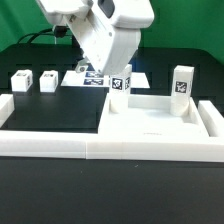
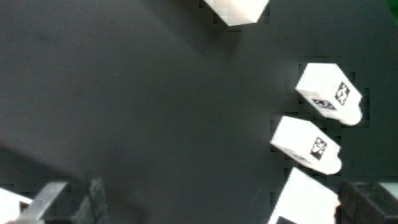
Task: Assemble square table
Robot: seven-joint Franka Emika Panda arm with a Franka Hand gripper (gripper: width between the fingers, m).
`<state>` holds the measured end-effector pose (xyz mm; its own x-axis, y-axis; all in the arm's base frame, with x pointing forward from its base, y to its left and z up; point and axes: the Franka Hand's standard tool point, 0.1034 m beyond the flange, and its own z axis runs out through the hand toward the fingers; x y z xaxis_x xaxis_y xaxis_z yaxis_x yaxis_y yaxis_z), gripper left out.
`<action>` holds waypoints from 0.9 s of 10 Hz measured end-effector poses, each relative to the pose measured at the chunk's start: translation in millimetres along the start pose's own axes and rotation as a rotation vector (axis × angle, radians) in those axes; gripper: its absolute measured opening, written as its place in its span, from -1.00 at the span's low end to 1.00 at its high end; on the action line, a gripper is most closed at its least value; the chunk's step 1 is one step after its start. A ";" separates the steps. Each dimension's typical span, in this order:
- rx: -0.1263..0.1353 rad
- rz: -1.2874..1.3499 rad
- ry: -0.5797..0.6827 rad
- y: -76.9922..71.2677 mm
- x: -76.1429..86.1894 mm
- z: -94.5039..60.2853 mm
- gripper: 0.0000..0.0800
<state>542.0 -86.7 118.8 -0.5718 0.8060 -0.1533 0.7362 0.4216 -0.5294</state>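
Border wall point(image 1: 110, 140) rims the near edge — tool point(image 2: 214, 205) gapes wide over black table point(image 2: 143, 100).

This is a robotics lab bench, not a home or a shop. A white robot arm point(image 1: 105, 35) hangs over a plain black worktop point(image 1: 55, 112) that is fenced by a low white wall point(image 1: 100, 142). Beyond the wall, small white blocks point(image 1: 20, 82) stand on the black surface, each wearing a printed black-and-white tag. A flat marker board point(image 1: 84, 74) with the same kind of tags lies farther beyond the wall, under the arm. Cables point(image 1: 40, 38) trail in the dark background, farthest from the wall.
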 end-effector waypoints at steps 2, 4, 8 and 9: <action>-0.004 0.154 0.027 -4.1 0.0 1.9 0.62; 0.004 0.383 0.081 -29.2 -9.2 15.9 0.62; 0.123 0.852 0.099 -39.8 -1.5 41.2 0.62; 0.127 0.939 0.094 -39.0 -0.6 40.5 0.62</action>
<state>499.0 -120.5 105.7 0.2689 0.8248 -0.4973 0.8317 -0.4593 -0.3119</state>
